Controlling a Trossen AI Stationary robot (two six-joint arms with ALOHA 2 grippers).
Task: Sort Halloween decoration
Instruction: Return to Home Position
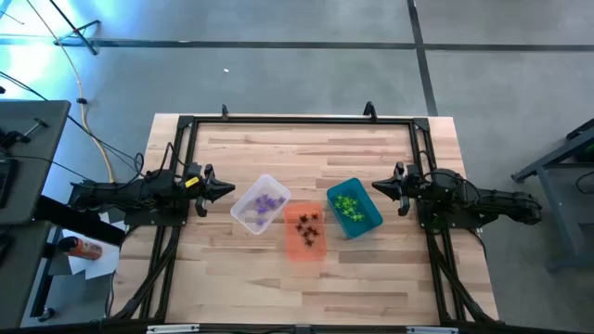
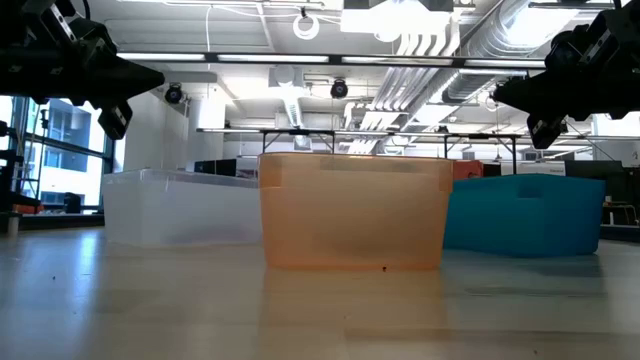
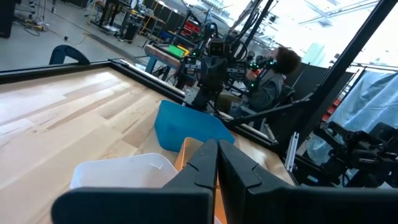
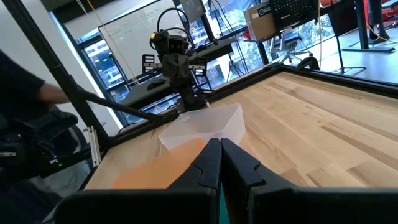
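Three bins stand in a row mid-table. The clear bin (image 1: 260, 204) holds purple Halloween decoration pieces (image 1: 270, 201), the orange bin (image 1: 304, 230) holds black ones (image 1: 307, 224), and the teal bin (image 1: 354, 208) holds bright green ones (image 1: 349, 206). My left gripper (image 1: 231, 189) hovers shut, pointing level, just left of the clear bin and touching nothing. My right gripper (image 1: 375, 186) hovers shut, pointing level, just right of the teal bin, also touching nothing. In the low view the bins' walls hide the pieces.
A black frame (image 1: 297, 121) runs along the table's far edge and both sides. Bare wood lies in front of and behind the bins. A person (image 3: 273, 74) sits beyond the table's right side. An orange can (image 1: 82, 247) lies off the table at the left.
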